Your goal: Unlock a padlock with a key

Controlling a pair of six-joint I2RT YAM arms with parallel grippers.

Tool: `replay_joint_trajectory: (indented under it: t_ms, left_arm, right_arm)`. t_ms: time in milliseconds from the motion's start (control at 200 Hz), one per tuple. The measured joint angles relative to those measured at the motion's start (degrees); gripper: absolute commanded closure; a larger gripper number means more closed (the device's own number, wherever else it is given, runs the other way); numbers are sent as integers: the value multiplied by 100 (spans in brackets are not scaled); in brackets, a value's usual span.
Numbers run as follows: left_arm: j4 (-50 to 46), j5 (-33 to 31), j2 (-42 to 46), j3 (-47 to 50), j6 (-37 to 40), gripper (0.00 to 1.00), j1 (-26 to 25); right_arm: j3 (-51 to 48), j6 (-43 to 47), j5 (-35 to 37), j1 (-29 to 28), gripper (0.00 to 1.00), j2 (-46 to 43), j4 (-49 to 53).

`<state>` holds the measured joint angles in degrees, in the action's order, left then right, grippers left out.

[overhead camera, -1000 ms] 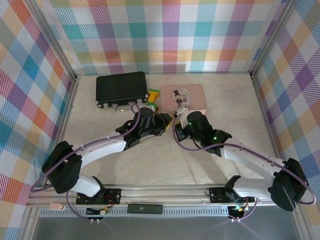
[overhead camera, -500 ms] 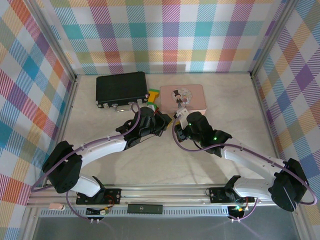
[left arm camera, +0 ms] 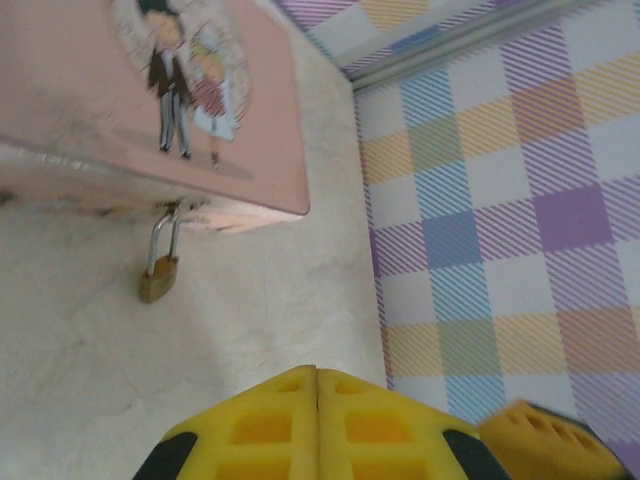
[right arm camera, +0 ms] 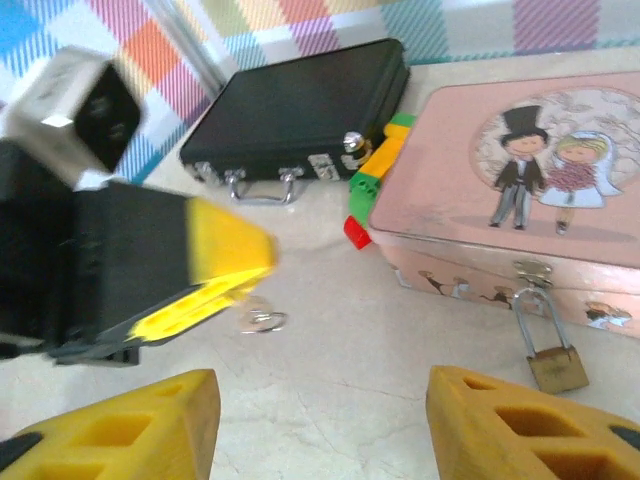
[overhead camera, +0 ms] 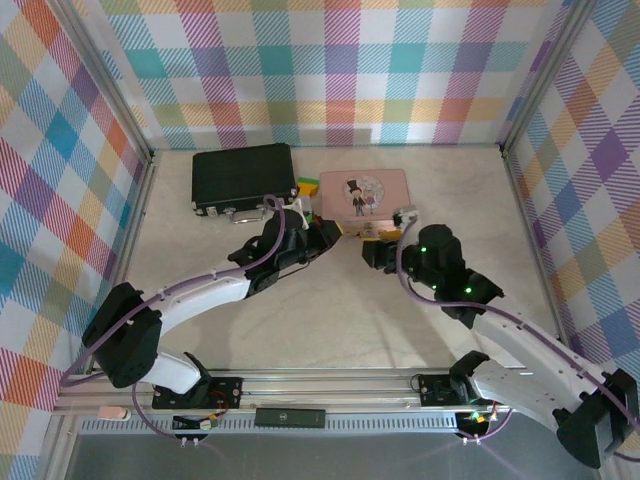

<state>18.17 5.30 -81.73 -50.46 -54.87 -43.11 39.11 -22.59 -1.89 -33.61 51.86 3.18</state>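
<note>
Left wrist view: pink tin box (left arm camera: 120, 90) sits upper left, with a cartoon couple on its lid. The padlock (left arm camera: 158, 280) has a brass body and a thin silver shackle. It hangs from the hasp on the tin's front wall, left of centre, over the pale marbled tabletop (left arm camera: 250, 330). Shackle looks seated in the body. Left gripper (left arm camera: 317, 375) is at bottom centre, yellow fingers pressed flush together with no gap. Whether anything is pinched between them cannot be made out.

Right wrist view: padlock is lower right, below the tin's hasp. Right gripper (right arm camera: 322, 385) is at the bottom edge, fingers spread wide with bare table between them, holding nothing. Small metal ring (right arm camera: 262, 320) is just under the left gripper's tips, centre left. It is blurred, so held or loose is unclear. Black case (right arm camera: 300, 110) is top centre. Green, yellow and red blocks (right arm camera: 372, 180) lie between case and tin.
</note>
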Motion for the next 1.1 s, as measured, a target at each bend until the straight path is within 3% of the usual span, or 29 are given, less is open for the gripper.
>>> replay_joint_trajectory:
  t_ms: [160,465,750,1100]
  left_arm:
    - [885,328,227,483,852,100,109]
    - [2361,970,234,929,1381,100,216]
    - [3027,1335,-39,929,1335,100,216]
    - [3097,1419,-39,929,1331,100,216]
  right_arm:
    - [-546,-1207,-1054,654,43,151,-756]
    - [-1300,-2892,-2621,706,50,1274,-3692]
    - [-1353,-3265,-3088,658,53,1672,-5394]
    - [-1364,-3233,-3182,577,63,1674,-5713]
